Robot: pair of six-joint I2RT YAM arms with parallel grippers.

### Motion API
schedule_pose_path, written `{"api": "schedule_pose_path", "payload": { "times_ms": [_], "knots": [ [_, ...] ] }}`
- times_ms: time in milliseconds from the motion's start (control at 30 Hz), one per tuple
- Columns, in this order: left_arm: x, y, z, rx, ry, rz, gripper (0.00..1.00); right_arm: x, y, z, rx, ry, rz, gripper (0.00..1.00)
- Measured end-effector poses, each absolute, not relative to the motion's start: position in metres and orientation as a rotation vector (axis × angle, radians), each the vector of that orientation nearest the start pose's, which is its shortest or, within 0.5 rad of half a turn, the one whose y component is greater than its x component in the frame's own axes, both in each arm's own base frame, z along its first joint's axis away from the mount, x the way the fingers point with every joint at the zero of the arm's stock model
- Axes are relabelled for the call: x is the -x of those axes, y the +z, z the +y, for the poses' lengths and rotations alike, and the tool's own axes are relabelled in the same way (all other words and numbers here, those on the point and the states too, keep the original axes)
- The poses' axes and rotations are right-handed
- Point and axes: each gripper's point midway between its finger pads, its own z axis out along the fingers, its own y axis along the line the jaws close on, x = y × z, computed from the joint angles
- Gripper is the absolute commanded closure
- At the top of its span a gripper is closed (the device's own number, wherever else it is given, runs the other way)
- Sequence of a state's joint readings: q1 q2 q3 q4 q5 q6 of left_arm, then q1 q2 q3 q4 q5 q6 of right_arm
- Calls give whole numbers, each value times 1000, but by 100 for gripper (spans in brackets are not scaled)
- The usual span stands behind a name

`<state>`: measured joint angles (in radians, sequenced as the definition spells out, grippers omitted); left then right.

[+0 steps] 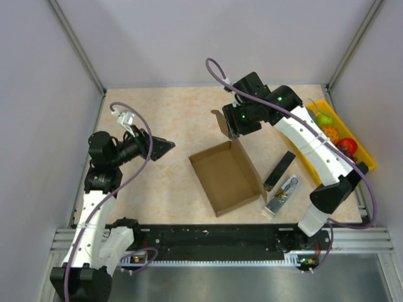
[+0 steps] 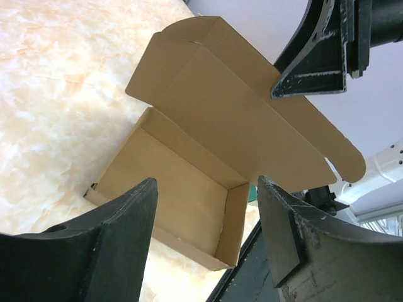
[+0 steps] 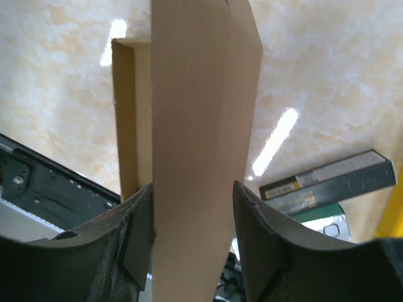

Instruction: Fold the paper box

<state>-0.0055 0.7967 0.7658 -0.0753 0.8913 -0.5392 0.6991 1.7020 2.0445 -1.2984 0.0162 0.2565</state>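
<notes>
both arms raised, both tools standing open.
the left arm [image 1: 94, 207] climbs from its base at the near left, folds at the elbow and holds the left tool [image 1: 169, 147] level, pointing sideways toward the middle, its fingers spread wide. the right arm [image 1: 315, 148] stretches from the near right out to the far middle, wrist bent over, the right tool [image 3: 192, 189] aimed downward with its fingers parted.
</notes>
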Motion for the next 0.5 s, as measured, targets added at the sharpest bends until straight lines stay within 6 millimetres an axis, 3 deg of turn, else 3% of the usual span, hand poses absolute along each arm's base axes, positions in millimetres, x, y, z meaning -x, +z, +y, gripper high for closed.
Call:
{"api": "schedule_pose_path", "payload": {
  "times_ms": [167, 267, 300, 367, 433, 500],
  "knots": [
    [-243, 303, -171, -307, -1177, 1732, 33, -265, 270, 227, 606, 259, 2528, 48],
    [-243, 298, -188, -354, -1173, 1741, 41, -258, 263, 219, 628, 186, 2523, 60],
    [-244, 295, -192, -364, -1161, 1754, 43, -257, 263, 218, 639, 163, 2514, 72],
    [-248, 291, -198, -374, -1127, 1781, 45, -257, 265, 218, 671, 126, 2486, 81],
    [-254, 289, -196, -355, -1075, 1797, 46, -259, 267, 221, 708, 90, 2444, 96],
    [-257, 291, -189, -325, -1023, 1787, 46, -264, 269, 223, 742, 55, 2409, 100]
  ]
}}
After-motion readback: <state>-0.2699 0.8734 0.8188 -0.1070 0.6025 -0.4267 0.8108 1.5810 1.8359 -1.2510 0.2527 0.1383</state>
